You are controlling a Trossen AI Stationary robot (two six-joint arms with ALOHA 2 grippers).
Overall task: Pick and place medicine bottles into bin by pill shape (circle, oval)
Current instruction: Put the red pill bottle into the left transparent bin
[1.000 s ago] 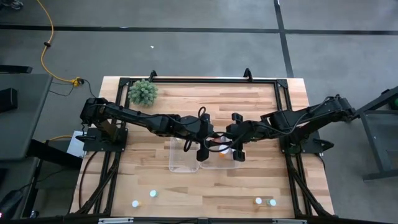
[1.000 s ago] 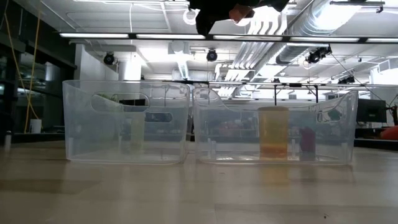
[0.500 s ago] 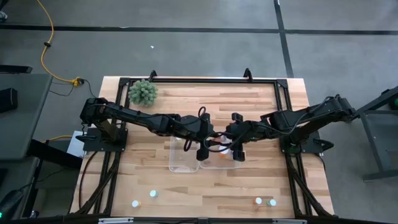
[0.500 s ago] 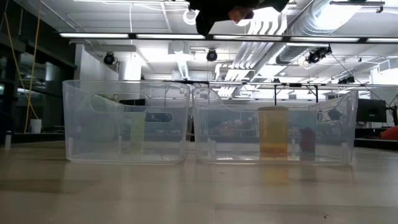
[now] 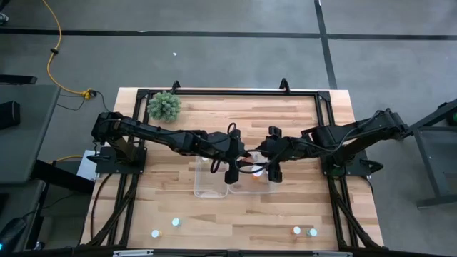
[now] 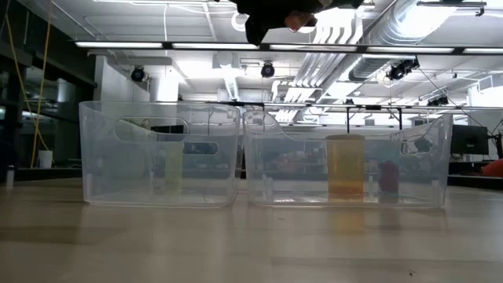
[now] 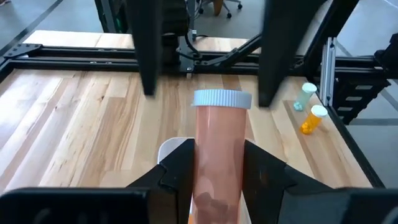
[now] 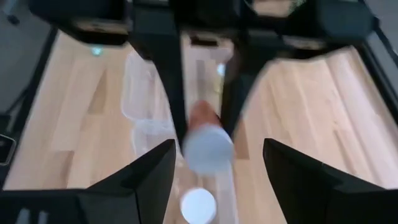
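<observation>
Wood worktop (image 5: 214, 214): left gripper (image 7: 211, 177) jaws clamp medicine bottle (image 7: 217, 149), right gripper (image 8: 214, 180) jaws apart; bottle may miss bin (image 5: 251, 187)

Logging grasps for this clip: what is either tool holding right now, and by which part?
The left tool grips an orange medicine bottle by its lower body, white cap pointing away. The right tool is open around the cap end, holding nothing.

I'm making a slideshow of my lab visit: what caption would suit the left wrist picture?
The left gripper holds an orange medicine bottle with a white cap above the wooden table.
</observation>
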